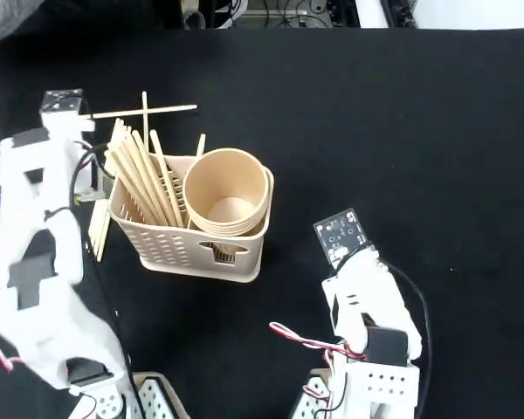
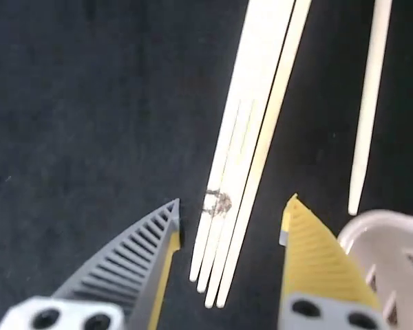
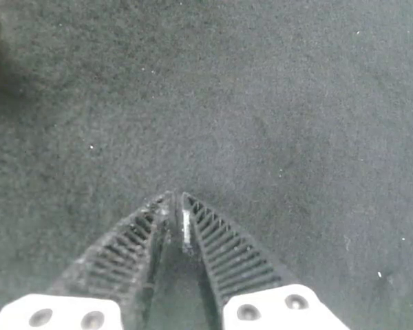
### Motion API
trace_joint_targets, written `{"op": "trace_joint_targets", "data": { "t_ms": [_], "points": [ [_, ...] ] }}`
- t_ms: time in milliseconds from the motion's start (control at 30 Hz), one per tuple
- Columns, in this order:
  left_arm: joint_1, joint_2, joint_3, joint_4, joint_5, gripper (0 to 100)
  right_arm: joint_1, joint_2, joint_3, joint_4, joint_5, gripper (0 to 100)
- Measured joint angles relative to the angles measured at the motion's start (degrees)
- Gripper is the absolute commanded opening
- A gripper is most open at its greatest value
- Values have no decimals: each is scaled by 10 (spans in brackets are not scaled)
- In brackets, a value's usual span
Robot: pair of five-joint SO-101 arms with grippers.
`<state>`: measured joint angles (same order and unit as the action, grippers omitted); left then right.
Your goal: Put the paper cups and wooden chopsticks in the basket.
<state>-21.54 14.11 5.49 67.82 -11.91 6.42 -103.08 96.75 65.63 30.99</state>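
White arms (image 1: 35, 262), black cables (image 1: 417, 297), red wires (image 1: 301, 340) — left gripper (image 2: 234, 203) ribbed grey and yellow, right gripper (image 3: 177, 198) dark grey

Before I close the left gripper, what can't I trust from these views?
High view: count of nested tan paper cups; only rims show in the beige slatted basket.
High view: loose pale wooden chopsticks beside it, partly hidden by the left arm.
Left wrist view: their far ends, cut off by the picture edge.

High view: fixed overhead, looking down on the bench (image 1: 402, 131), arm bases (image 1: 367, 388) at 6 o'clock | Left wrist view: close over the bench, facing down past the left end effector (image 2: 234, 201); shares with high view the loose chopsticks (image 2: 251, 137) and basket (image 2: 389, 237) rim, at the basket's 9 o'clock | Right wrist view: close, facing down past the right end effector (image 3: 176, 198) onto the bench cloth.
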Motion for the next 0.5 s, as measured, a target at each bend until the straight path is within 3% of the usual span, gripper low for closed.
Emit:
{"op": "trace_joint_targets", "data": {
  "t_ms": [167,367,500],
  "points": [
    [19,82,-52,0,0,232,0,0,0,0,0,13],
    [21,117,-87,0,0,18,0,0,0,0,0,13],
    [21,117,-91,0,-4,27,0,0,0,0,0,13]
  ]
}}
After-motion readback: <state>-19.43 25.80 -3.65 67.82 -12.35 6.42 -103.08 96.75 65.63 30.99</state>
